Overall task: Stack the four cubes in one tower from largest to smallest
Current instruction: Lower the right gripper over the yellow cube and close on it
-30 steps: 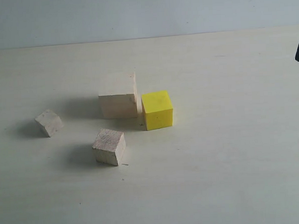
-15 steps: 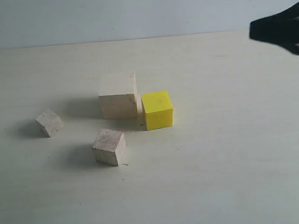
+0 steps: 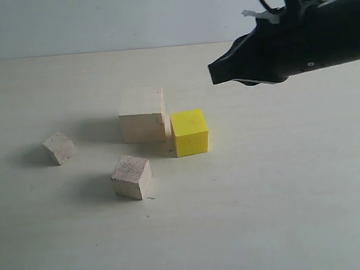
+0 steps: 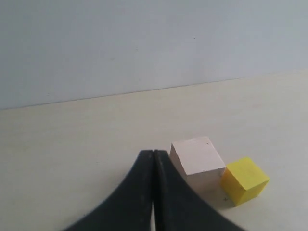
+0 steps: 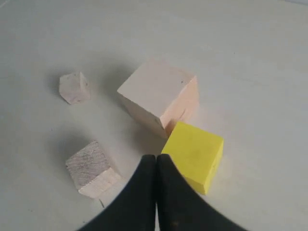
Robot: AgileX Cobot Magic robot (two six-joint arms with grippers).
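A pale, matte table (image 3: 278, 184) carries four cubes, each resting directly on its surface, none stacked. Taking the large pale wood cube (image 3: 142, 116) as the dial's centre in the exterior view, the yellow cube (image 3: 189, 133) sits just beside it at 4 o'clock. The medium pale wood cube (image 3: 131, 176) lies apart at 6 o'clock, and the small pale wood cube (image 3: 58, 147) farther off at 8 o'clock.
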